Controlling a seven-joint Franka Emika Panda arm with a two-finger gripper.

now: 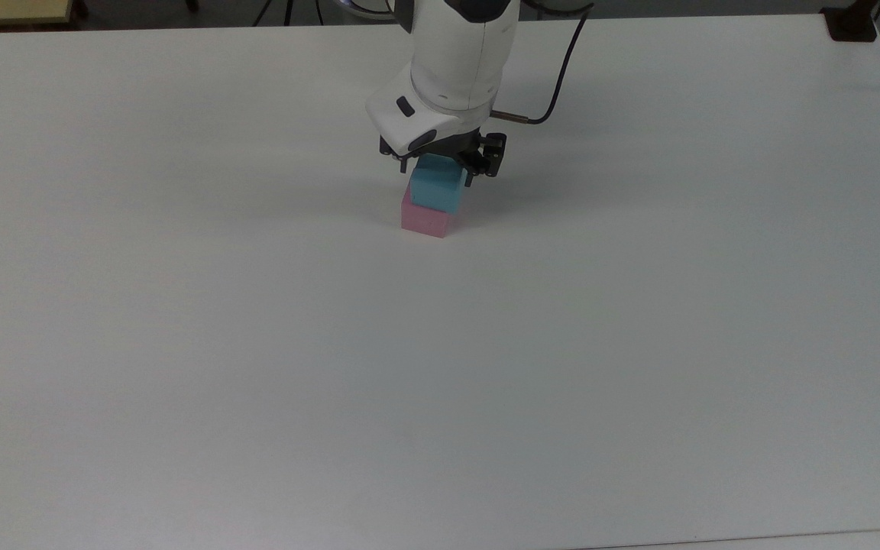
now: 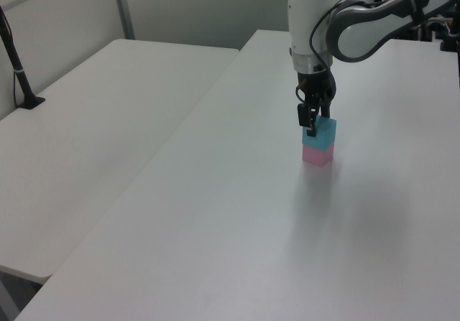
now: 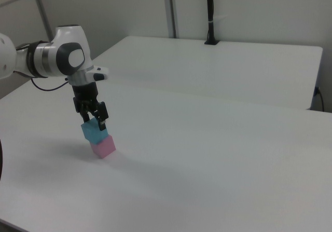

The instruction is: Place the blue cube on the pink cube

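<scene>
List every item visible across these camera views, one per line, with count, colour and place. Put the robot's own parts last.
small sky-blue matte cube: one, light blue, on top of the pink cube, between the gripper's fingers.
small pastel pink matte cube: one, pink, on the near table, under the blue cube.
white work table: one, white, carrying the cube stack.
second white table: one, white, beside the work table, at the right view's rear.
black post: one, black, standing on the second table's far edge.
robot arm: one, white and grey, reaching down over the stack.
gripper: one, black, opening around the blue cube.
</scene>
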